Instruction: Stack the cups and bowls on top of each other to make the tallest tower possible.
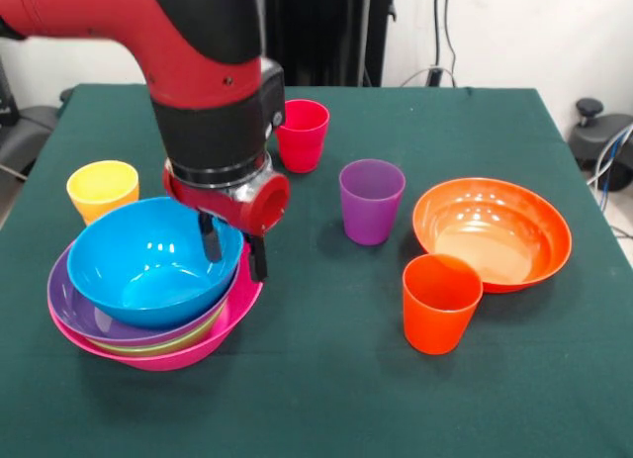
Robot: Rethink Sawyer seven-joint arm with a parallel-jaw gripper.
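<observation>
Looking at your gripper [232,248], you have its two dark fingers [210,237] spread either side of the blue bowl's [148,263] right-hand rim, one inside the bowl and one outside it, with nothing pinched that I can see. That blue bowl sits tilted on top of the tower [153,300], which is nested purple bowl [74,305], green bowl [163,341] and pink bowl [198,351] at the base, on the left of the green worktop [326,399].

The rest is loose: the orange bowl [492,230] lies well apart on the right with the orange cup [440,302] just in front of it, touching or nearly so; the purple cup [371,201] stands mid-worktop, the red cup [302,135] behind it, and the yellow cup [102,189] just behind the tower. No green cup shows.

Your risks, as I judge them: the stack already leans, so a sideways drag on that rim could slide the blue bowl off or tip the whole pile. If you lift away with a finger catching the rim, the glossy bowl may come up and drop. Swinging out low could also knock the yellow or red cup over.
</observation>
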